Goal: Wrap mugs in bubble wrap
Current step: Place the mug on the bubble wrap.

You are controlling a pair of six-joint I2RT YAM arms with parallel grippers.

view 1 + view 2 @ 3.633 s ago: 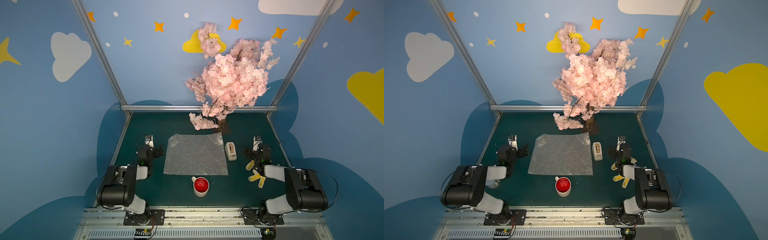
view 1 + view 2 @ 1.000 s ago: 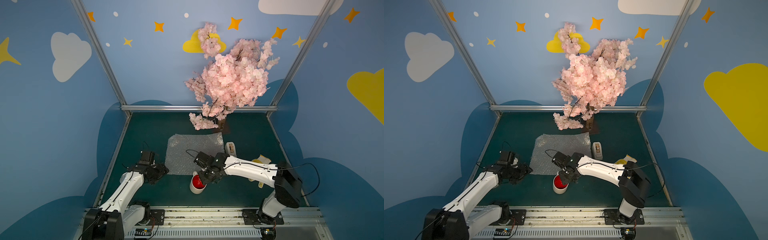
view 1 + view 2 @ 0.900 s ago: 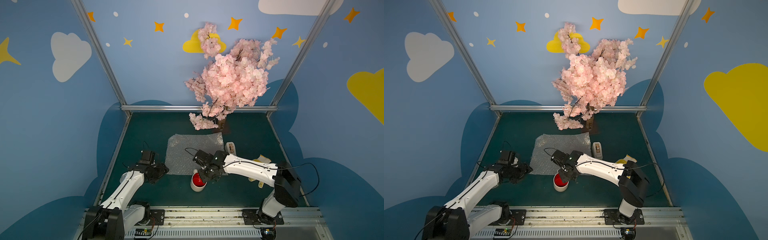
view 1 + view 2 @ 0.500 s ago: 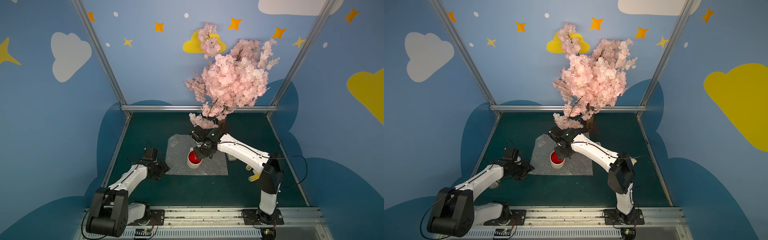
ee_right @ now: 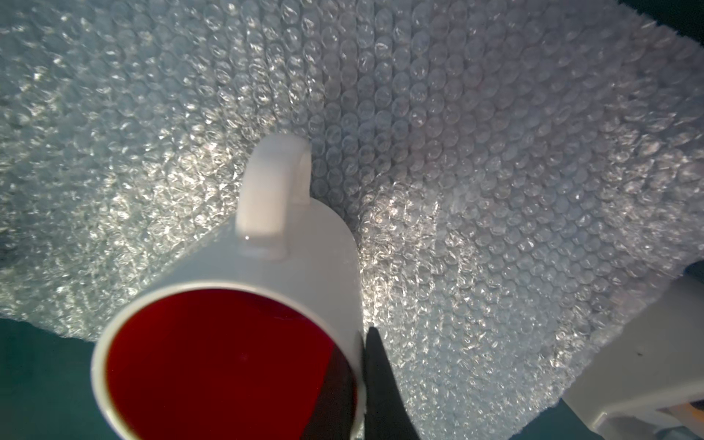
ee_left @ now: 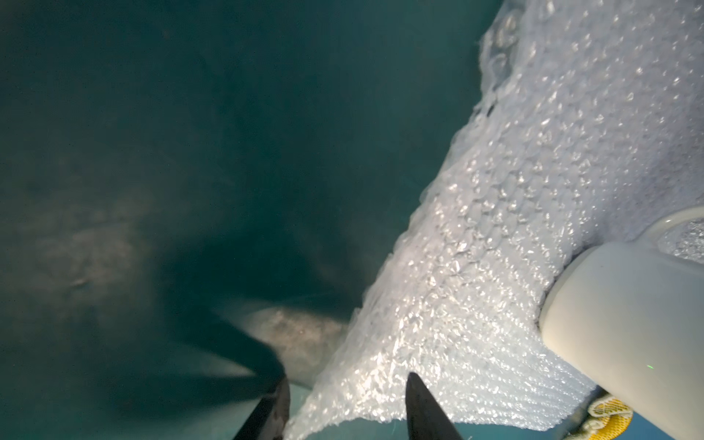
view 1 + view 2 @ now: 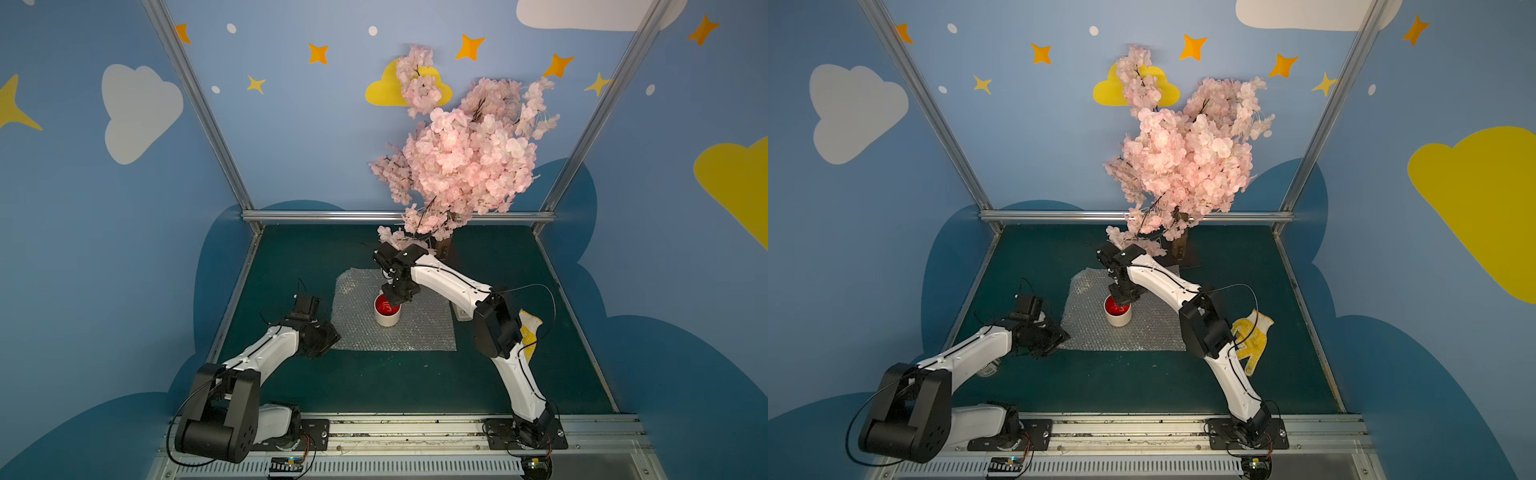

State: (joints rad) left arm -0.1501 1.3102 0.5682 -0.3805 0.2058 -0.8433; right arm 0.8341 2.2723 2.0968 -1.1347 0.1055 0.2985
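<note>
Both top views: mug (image 7: 387, 319) upright on the bubble wrap (image 7: 419, 332), left of the sheet's middle; sheet spread on the green bench (image 7: 395, 382). At the mug's far rim, the right claw (image 7: 395, 296). At the sheet's near left corner, the left claw (image 7: 329, 337).

Left wrist view: fingers (image 6: 423, 411) apart, corner between them (not pinched).

Right wrist view: right claw closed on the mug wall, one finger inside, one outside.

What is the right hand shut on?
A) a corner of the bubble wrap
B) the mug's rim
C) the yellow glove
B: the right wrist view shows the right hand pinching the mug at its rim, one jaw inside the red interior, one outside.
</note>
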